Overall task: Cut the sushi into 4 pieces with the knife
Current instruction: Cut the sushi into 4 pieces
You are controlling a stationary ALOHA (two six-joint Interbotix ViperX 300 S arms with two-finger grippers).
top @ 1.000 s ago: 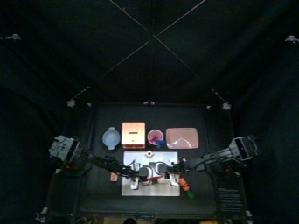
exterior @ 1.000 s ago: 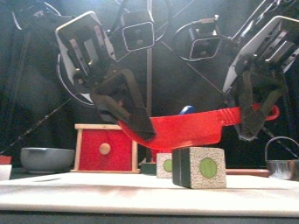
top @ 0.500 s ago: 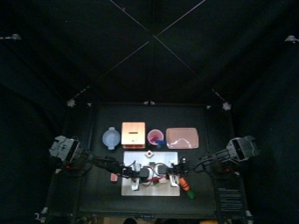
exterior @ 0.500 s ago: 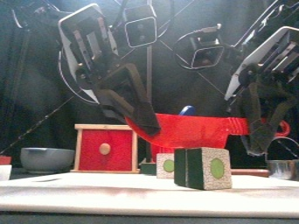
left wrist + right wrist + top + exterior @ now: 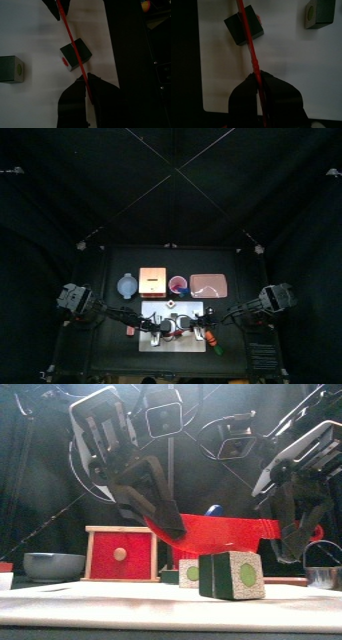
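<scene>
A red toy knife [image 5: 234,532] hangs level above the white cutting board [image 5: 120,609], held at both ends. My left gripper [image 5: 163,524] is shut on one end and my right gripper [image 5: 287,539] on the other. Under the blade stands a dark green sushi block [image 5: 231,576] showing its pale face with a green centre; a second block [image 5: 187,571] stands just behind it. In the left wrist view the knife [image 5: 72,45] crosses over one block [image 5: 77,52], and another block [image 5: 12,68] lies apart. The right wrist view shows the knife [image 5: 250,40] over a block [image 5: 241,27].
Behind the board stand the wooden box with a red drawer front [image 5: 120,554], a blue-grey bowl [image 5: 54,565] at the left and a metal cutter [image 5: 321,576] at the right. The pink tray [image 5: 209,285] lies at the back right. A small orange-red toy [image 5: 211,339] lies by the board's right edge.
The knife has gone from tilted to nearly level, as the right gripper came down a little. The front sushi block now shows turned slightly.
</scene>
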